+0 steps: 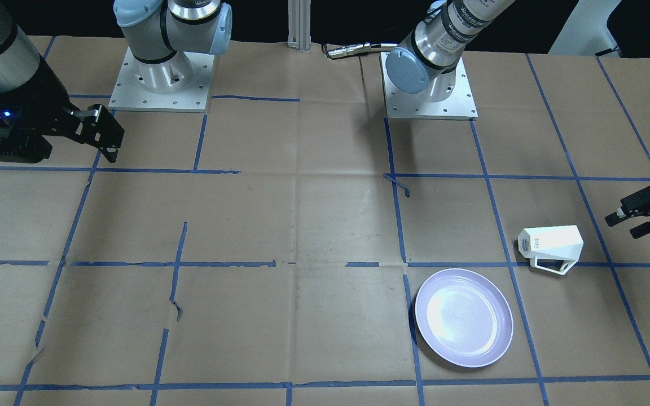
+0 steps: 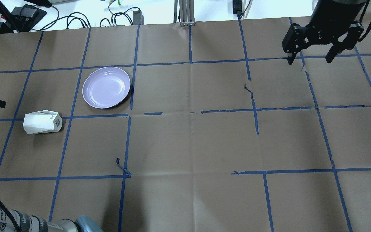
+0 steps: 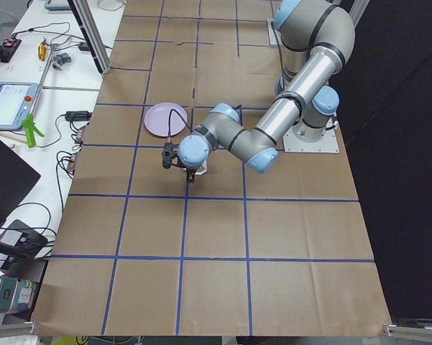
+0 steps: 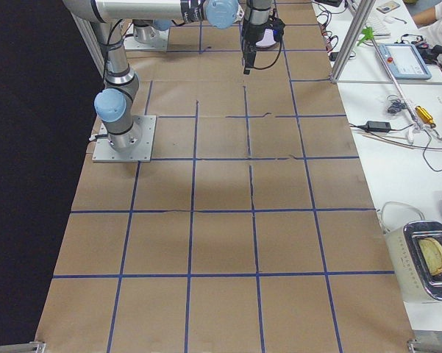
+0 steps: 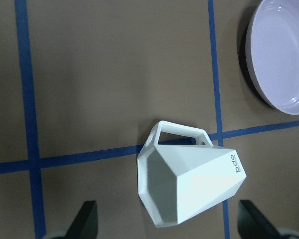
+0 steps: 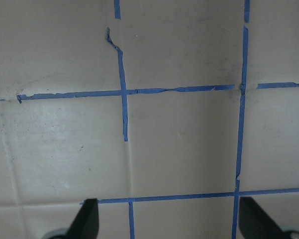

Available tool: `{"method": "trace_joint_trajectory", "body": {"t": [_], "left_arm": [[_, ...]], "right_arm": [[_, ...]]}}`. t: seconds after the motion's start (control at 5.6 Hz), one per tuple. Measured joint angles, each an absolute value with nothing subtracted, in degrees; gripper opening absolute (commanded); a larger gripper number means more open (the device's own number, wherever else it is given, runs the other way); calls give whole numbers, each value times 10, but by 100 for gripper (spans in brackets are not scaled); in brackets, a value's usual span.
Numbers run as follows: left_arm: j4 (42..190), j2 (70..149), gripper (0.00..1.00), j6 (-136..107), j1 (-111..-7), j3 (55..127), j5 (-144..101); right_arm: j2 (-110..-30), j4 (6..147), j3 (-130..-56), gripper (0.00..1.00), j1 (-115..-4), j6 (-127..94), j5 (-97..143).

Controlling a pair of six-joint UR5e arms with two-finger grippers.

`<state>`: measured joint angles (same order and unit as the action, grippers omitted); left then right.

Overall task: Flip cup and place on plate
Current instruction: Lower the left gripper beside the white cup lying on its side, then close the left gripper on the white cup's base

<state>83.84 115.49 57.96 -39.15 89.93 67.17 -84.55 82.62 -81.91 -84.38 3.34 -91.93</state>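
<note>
The white faceted cup (image 1: pixel 550 246) lies on its side on the paper-covered table, its lettered base toward the table's middle and its rim toward my left gripper. It also shows in the overhead view (image 2: pixel 42 121) and the left wrist view (image 5: pixel 189 186), where its thin handle points toward the plate. The pale lavender plate (image 1: pixel 463 317) lies flat and empty beside the cup (image 2: pixel 106 87) (image 5: pixel 283 55). My left gripper (image 1: pixel 635 218) is open and empty, hovering just off the cup's rim end (image 5: pixel 170 223). My right gripper (image 2: pixel 311 57) is open and empty, far away across the table (image 1: pixel 105 135).
Brown paper with a blue tape grid (image 2: pixel 190 112) covers the table. A loose curl of tape (image 2: pixel 122 167) sticks up near the middle. Both arm bases (image 1: pixel 429 84) stand at the robot's edge. Cables and gear (image 2: pixel 76 19) lie beyond the far edge.
</note>
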Motion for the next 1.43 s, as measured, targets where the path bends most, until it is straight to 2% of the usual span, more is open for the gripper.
{"method": "trace_joint_trajectory", "body": {"t": [0.54,0.71,0.89,1.43], "left_arm": [[891,1212,98,631,-374,901,629],[918,1221,95,649,-374,901,613],[951,1225,79,666,-374,900,600],[992,1228,1,693,-382,900,591]], "right_arm": [[-846,826,-819,100,-844,33,-919],[-846,826,-819,100,-844,33,-919],[-846,826,-819,100,-844,33,-919],[-846,826,-819,100,-844,33,-919]]}}
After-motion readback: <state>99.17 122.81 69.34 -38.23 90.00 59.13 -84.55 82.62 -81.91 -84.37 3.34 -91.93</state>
